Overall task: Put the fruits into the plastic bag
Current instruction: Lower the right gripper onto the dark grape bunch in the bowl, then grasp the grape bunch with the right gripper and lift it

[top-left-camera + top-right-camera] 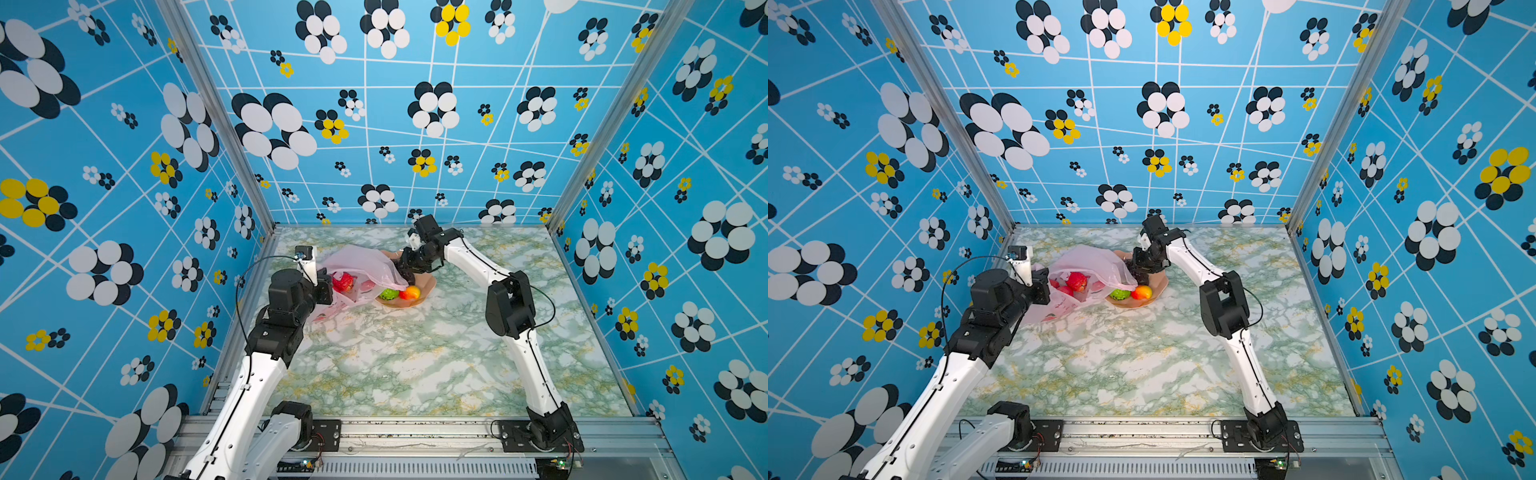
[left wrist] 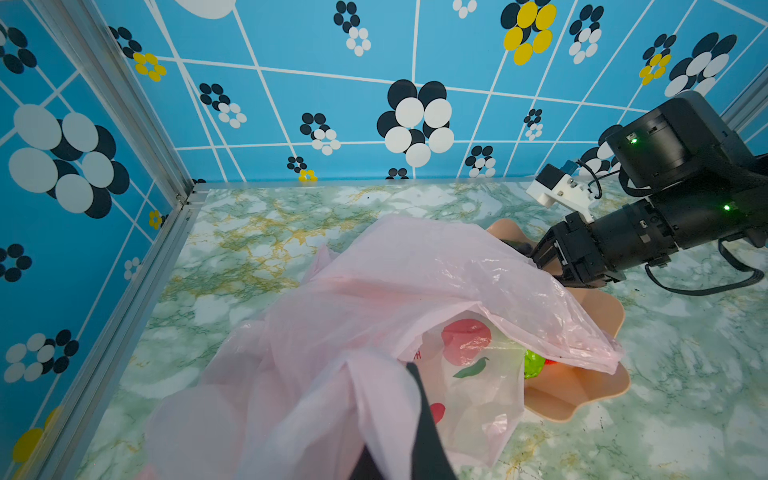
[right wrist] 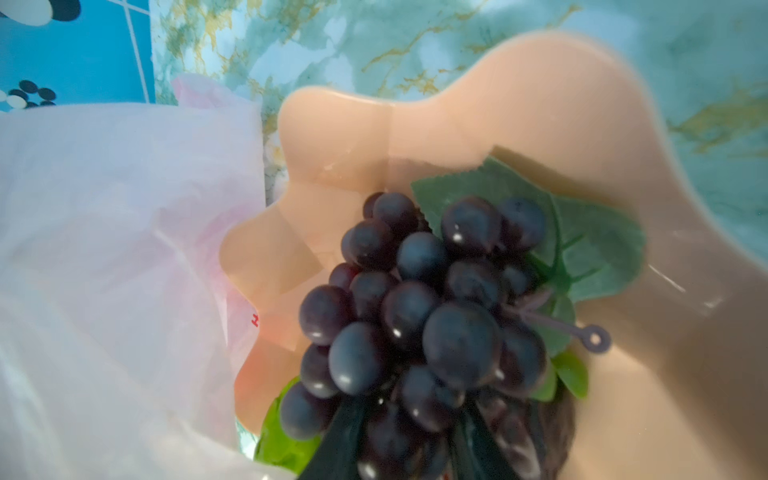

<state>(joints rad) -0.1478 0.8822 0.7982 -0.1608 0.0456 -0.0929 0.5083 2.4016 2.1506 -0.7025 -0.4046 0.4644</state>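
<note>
Left gripper (image 1: pixel 325 286) is left of centre in both top views, jaws fully closed on the near rim of the plastic bag (image 1: pixel 361 262). Left wrist view shows pink film bunched around its dark finger (image 2: pixel 426 428) at the bottom edge, with the bag mouth held up and facing right. Bag lies centre-left on the marble-pattern table (image 1: pixel 395 365), its right flap draped over the left side of the peach scalloped bowl (image 1: pixel 429 286). Bumpy red fruit (image 1: pixel 343 282) is inside the bag, visible through the mouth. There's a second red shape next to it, fruit or print, can't tell. Bumpy green fruit (image 1: pixel 389 294) and mango-like fruit (image 1: pixel 410 293) sit side by side in the near part of the bowl, the green one half under the bag flap. Right gripper (image 1: pixel 405 272) reaches in from the right, tip down in the far part of the bowl, just beside the bag. In the right wrist view the grape bunch (image 3: pixel 415 311) with its green leaf (image 3: pixel 594 245) is in the bowl, filling the centre and lower frame. Two dark fingers (image 3: pixel 343 440) come in at the bottom edge either side of the lower grapes, jaws narrowed and still closing, so the bunch is not yet pinched. Can't tell if the bunch is clear of the bowl floor.
</note>
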